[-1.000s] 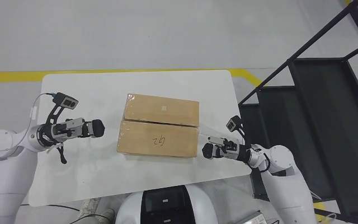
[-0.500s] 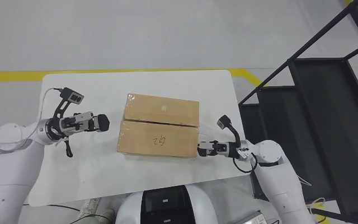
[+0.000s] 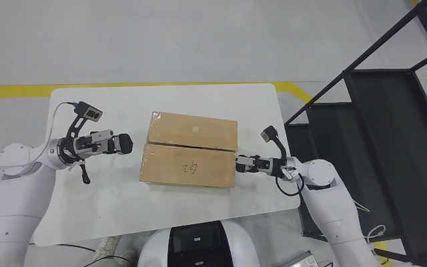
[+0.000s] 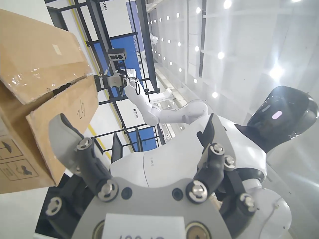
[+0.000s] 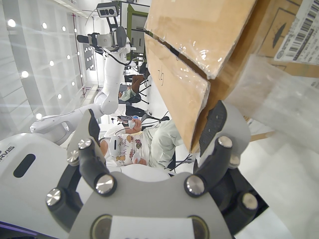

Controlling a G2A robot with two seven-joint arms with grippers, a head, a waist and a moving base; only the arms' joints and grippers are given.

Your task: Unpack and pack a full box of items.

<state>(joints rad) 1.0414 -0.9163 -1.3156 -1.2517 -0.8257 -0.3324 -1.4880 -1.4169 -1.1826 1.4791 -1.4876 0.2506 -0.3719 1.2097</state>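
- Your right pincer (image 5: 152, 125) is released, with its jaws spread wide and nothing grasped. In the right wrist view, a taped corner of the cardboard box (image 5: 194, 21) lies between its fingers (image 5: 216, 123), close against one of them.
- In the top view this pincer sits right of centre, with its tip at the right end of the box, about level with the seam (image 3: 190, 145) between the two top flaps.
- Your left pincer (image 3: 123, 143) is also released and empty. It hangs left of centre in the top view, pointing at the left end of the box, near it but with a strip of table showing between.
- The box lies closed in the middle of the white table (image 3: 100, 207), slightly skewed to the table's edges. Both flaps are down and meet along the seam.
- Clear tape (image 5: 199, 58) glints over the seam at the box's right end. The flap toward the lower edge of the top view carries a handwritten mark (image 3: 189, 169).
- A yellow floor line (image 3: 27, 90) runs behind the table across the upper part of the top view.
- A dark metal shelving rack fills the right side of the top view.
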